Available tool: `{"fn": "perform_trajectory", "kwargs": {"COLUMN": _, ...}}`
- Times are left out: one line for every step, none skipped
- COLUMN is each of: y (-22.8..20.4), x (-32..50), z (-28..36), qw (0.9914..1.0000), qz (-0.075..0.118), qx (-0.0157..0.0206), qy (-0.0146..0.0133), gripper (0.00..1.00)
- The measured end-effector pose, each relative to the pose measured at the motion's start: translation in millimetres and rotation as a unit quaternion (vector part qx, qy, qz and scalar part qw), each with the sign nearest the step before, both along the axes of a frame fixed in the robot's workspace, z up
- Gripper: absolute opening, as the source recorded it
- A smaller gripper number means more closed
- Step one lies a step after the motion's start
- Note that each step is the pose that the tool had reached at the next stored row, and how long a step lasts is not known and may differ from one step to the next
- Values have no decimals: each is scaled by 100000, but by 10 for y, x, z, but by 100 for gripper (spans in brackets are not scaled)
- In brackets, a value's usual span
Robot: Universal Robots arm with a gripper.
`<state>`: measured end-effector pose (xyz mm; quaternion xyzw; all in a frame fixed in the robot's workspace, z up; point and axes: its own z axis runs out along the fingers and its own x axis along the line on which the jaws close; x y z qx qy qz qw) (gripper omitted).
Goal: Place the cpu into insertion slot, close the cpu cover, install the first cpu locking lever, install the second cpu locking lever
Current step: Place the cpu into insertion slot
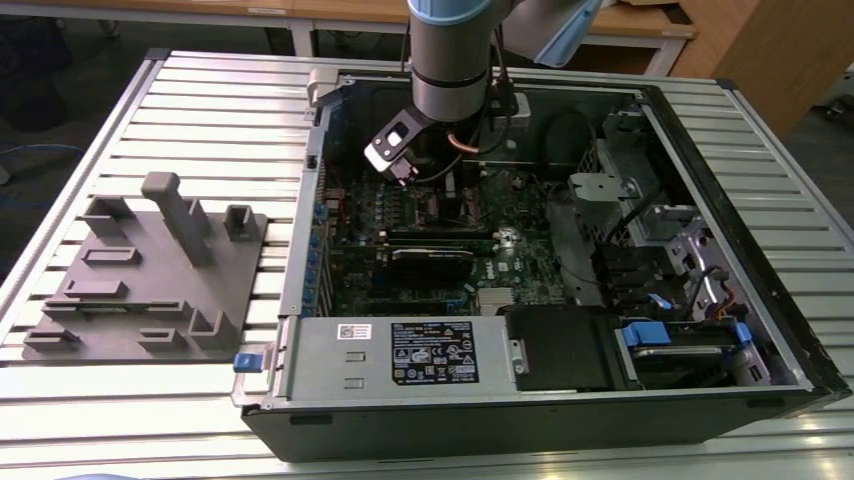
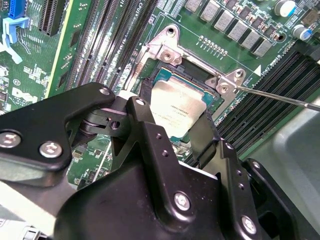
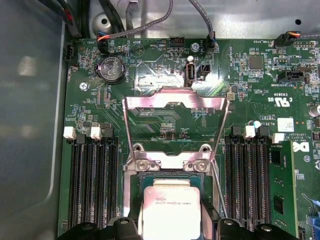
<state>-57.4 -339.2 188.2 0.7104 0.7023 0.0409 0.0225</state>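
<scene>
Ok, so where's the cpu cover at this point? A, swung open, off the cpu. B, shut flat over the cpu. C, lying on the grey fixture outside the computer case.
A: in the first wrist view the cpu cover is swung up on its hinge, and the metal top of the cpu is uncovered.
</scene>
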Motion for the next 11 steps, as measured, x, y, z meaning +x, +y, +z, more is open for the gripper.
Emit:
{"fn": "perform_trajectory", "kwargs": {"y": 0, "x": 0, "z": 0, "qw": 100000, "qz": 1, "qx": -1, "qy": 0, "gripper": 54}}
{"fn": "perform_trajectory", "kwargs": {"y": 0, "x": 0, "z": 0, "qw": 100000, "qz": 1, "qx": -2, "qy": 2, "gripper": 54}}
{"fn": "perform_trajectory", "kwargs": {"y": 0, "x": 0, "z": 0, "qw": 100000, "qz": 0, "qx": -4, "qy": 3, "gripper": 54}}
{"fn": "perform_trajectory", "kwargs": {"y": 0, "x": 0, "z": 0, "qw": 100000, "qz": 1, "qx": -3, "qy": 2, "gripper": 54}}
{"fn": "perform_trajectory", "kwargs": {"y": 0, "x": 0, "z": 0, "qw": 100000, "qz": 4, "qx": 78, "qy": 0, "gripper": 54}}
{"fn": "perform_trajectory", "kwargs": {"y": -1, "x": 0, "z": 1, "qw": 100000, "qz": 6, "qx": 240, "qy": -3, "gripper": 54}}
{"fn": "perform_trajectory", "kwargs": {"y": 0, "x": 0, "z": 0, "qw": 100000, "qz": 1, "qx": 279, "qy": -1, "gripper": 54}}
{"fn": "perform_trajectory", "kwargs": {"y": 0, "x": 0, "z": 0, "qw": 100000, "qz": -1, "qx": 308, "qy": 1, "gripper": 54}}
{"fn": "perform_trajectory", "kwargs": {"y": -1, "x": -1, "z": 1, "qw": 99999, "qz": -1, "qx": 319, "qy": 6, "gripper": 54}}
{"fn": "perform_trajectory", "kwargs": {"y": -1, "x": 0, "z": 0, "qw": 99999, "qz": 0, "qx": 328, "qy": 6, "gripper": 54}}
{"fn": "perform_trajectory", "kwargs": {"y": -1, "x": 0, "z": 1, "qw": 99999, "qz": 0, "qx": 339, "qy": 8, "gripper": 54}}
